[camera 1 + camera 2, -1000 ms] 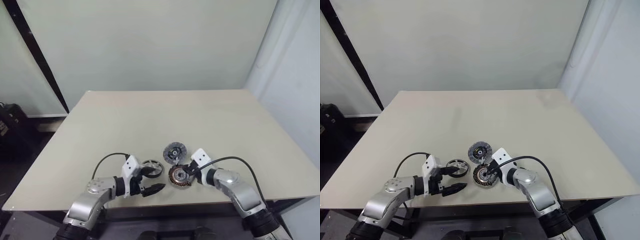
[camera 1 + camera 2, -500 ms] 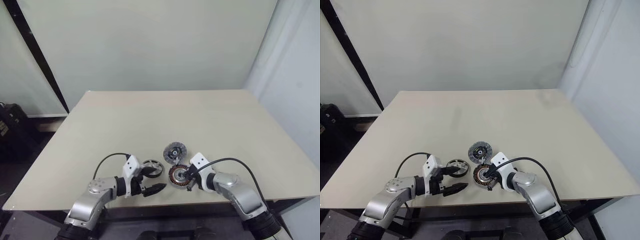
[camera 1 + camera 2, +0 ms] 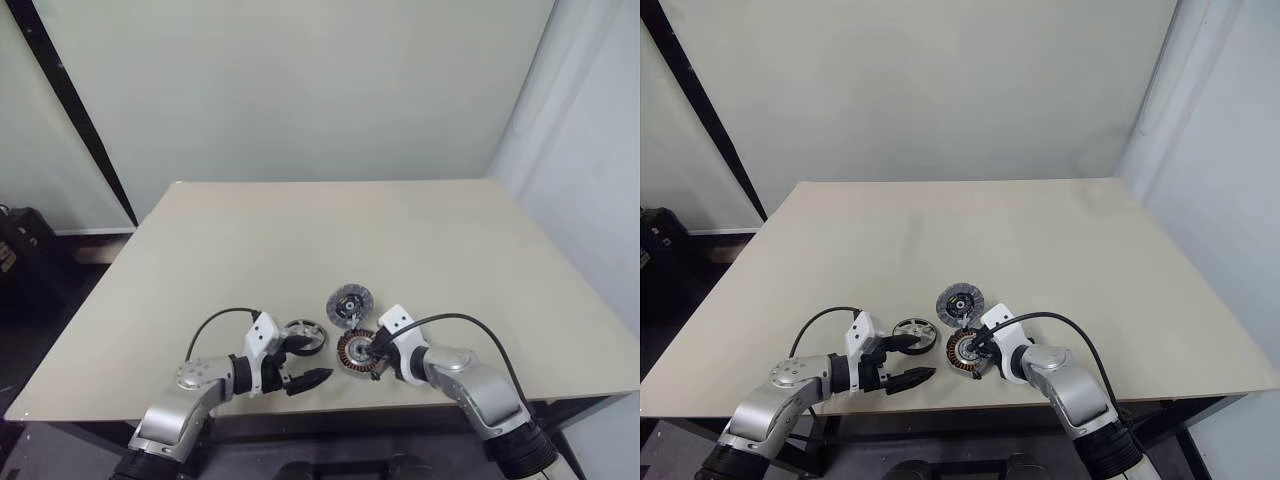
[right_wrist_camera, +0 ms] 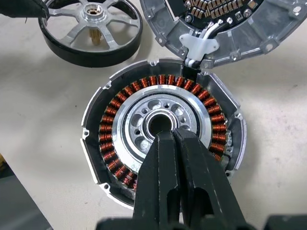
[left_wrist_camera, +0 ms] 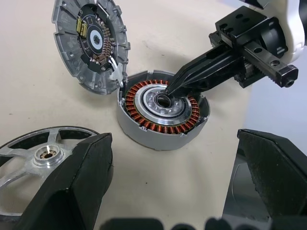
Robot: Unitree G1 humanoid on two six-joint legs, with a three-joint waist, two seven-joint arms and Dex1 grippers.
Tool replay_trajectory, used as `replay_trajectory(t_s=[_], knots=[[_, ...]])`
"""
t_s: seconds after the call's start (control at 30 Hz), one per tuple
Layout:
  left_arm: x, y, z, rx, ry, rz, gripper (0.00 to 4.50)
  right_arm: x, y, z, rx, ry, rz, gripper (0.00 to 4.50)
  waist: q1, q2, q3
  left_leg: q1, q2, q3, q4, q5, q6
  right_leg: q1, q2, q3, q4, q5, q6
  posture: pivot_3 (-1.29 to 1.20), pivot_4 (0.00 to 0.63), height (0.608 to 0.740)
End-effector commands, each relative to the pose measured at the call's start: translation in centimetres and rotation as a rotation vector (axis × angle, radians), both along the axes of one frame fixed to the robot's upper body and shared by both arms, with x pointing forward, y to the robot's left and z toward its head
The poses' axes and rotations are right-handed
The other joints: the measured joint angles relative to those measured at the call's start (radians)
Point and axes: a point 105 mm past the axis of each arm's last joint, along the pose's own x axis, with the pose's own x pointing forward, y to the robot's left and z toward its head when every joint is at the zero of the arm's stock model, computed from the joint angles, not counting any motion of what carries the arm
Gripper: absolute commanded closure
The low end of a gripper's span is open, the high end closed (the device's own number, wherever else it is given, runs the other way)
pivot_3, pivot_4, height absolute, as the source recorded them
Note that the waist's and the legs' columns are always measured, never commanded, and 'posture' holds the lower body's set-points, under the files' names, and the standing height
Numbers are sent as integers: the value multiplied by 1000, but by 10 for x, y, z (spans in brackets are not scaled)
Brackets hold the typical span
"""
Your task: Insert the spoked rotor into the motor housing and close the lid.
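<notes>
The table [image 3: 330, 240] carries all three motor parts in a tight cluster near its front edge, between the two arms. Nothing in that cluster has shifted over the last second; the one change is in the right arm, whose wrist has tipped down more steeply and drawn slightly back, so its gripper [image 5: 169, 90] now slants down into the housing.

The left gripper [image 3: 303, 362] holds its place as before, fingers spread wide, with the rotor [image 5: 41, 154] lying flat just beside one finger and not gripped.

The lid [image 5: 91, 43] lies just behind the housing, inner face up, touching its rim; a short white cable joins the two (best seen in the right wrist view).

The housing [image 4: 163, 132] sits open, copper windings exposed. The right fingers are pressed together with nothing between them, tips at the edge of the central bore.

I read this as steadying or nudging the housing, not grasping it. The rotor is not yet inserted and the lid not yet closed, so the task is at an early stage, and the right gripper would probably need to clear the bore before the rotor can go in.
</notes>
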Motion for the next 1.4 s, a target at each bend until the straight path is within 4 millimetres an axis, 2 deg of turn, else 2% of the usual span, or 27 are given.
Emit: replay_trajectory(t_s=[0.03, 0.23, 0.27, 0.33, 0.4, 0.7, 0.73, 0.8, 0.83, 0.97, 1.27, 1.4], knots=[[5, -1, 11, -12, -54, 0, 0, 6, 4, 19, 33, -54, 3, 4440, 0, 0, 0, 0, 0, 0, 0, 0, 0, 0, 0, 0, 0, 0, 0, 0, 0, 740], [6, -1, 11, -11, -54, -1, 0, 7, 6, 22, 38, -59, -5, 4440, 0, 0, 0, 0, 0, 0, 0, 0, 0, 0, 0, 0, 0, 0, 0, 0, 0, 740], [6, -1, 11, -10, -55, -1, 0, 5, 6, 22, 37, -46, 6, 4270, 0, 0, 0, 0, 0, 0, 0, 0, 0, 0, 0, 0, 0, 0, 0, 0, 0, 740], [6, -1, 11, -10, -55, -1, 0, 6, 7, 24, 45, -60, -4, 3875, 0, 0, 0, 0, 0, 0, 0, 0, 0, 0, 0, 0, 0, 0, 0, 0, 0, 740], [6, -1, 11, -10, -55, -1, 0, 7, 7, 25, 48, -69, -8, 3269, 0, 0, 0, 0, 0, 0, 0, 0, 0, -1, 0, 0, 0, 0, 0, 0, 0, 740], [6, -2, 11, -10, -57, 0, 0, 11, 9, 26, 47, -93, -16, 173, 0, 0, 0, 0, 0, 0, 0, 0, 0, -1, 0, 0, 0, 0, 0, 0, 0, 740], [6, -2, 11, -10, -57, 0, 0, 12, 9, 26, 47, -98, -18, 33, 0, 0, 0, 0, 0, 0, 0, 0, 0, -1, 0, 0, 0, 0, 0, 0, 0, 740], [6, -2, 11, -11, -58, 1, 0, 14, 9, 26, 47, -110, -26, 33, 0, 0, 0, 0, 0, 0, 0, 0, 0, -1, 0, 0, 0, 0, 0, 0, 0, 740], [6, -2, 11, -11, -58, 2, 0, 15, 9, 27, 48, -114, -30, 166, 0, 0, 0, 0, 0, 0, 0, 0, 0, -1, 0, 0, 0, 0, 0, 0, 0, 740], [6, -2, 12, -11, -58, 2, 0, 17, 9, 28, 50, -128, -34, 1333, 0, 0, 0, 0, 0, 0, 0, 0, 0, -1, 0, 0, 0, 0, 0, 0, 0, 740], [6, -1, 12, -9, -58, 1, 0, 15, 8, 26, 36, -134, -19, 4471, 0, 0, 0, -1, 0, 0, 0, 0, 0, -1, 0, 0, 0, 0, 0, 0, 0, 740], [6, -1, 12, -9, -58, -1, 0, 12, 11, 23, 25, -125, 2, 4471, 0, 0, 0, -1, 0, 0, 0, 0, 0, -1, 0, 0, 0, 0, 0, 0, 0, 740]])
